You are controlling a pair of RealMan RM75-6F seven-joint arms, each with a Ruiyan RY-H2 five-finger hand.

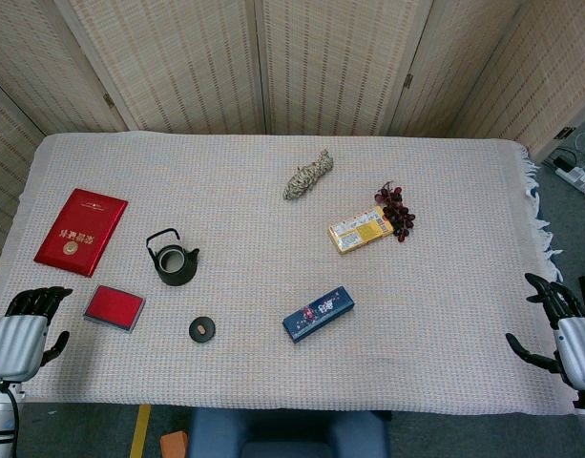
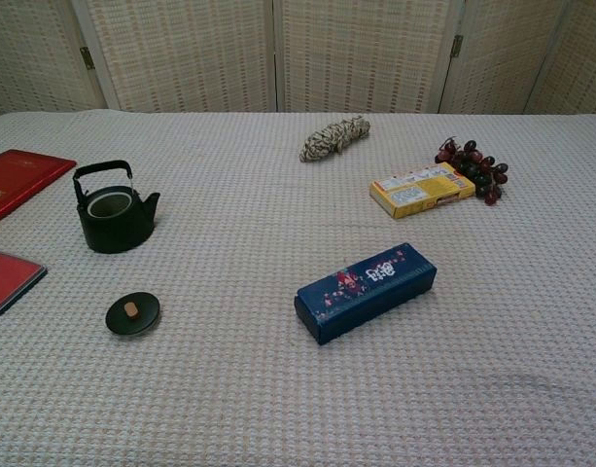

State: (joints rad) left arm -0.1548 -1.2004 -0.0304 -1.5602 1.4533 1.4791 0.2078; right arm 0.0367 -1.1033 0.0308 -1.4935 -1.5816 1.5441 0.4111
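Observation:
My left hand (image 1: 25, 329) hovers at the table's near left corner, fingers apart and holding nothing; the small red case (image 1: 114, 307) is the nearest thing to it. At the near right edge, my right hand (image 1: 564, 329) is also spread and empty, far from any object. A dark teapot (image 1: 173, 260) (image 2: 113, 211) stands without its lid, and the lid (image 1: 202, 329) (image 2: 133, 313) lies on the cloth in front of it. A blue box (image 1: 318, 313) (image 2: 366, 291) lies near the middle. Neither hand shows in the chest view.
A red booklet (image 1: 81, 225) (image 2: 16, 180) lies at the left. A coil of rope (image 1: 307, 175) (image 2: 334, 137), a yellow box (image 1: 359, 230) (image 2: 421, 188) and dark grapes (image 1: 396, 211) (image 2: 474, 167) lie further back. A woven cloth (image 1: 445, 315) covers the table; folding screens stand behind.

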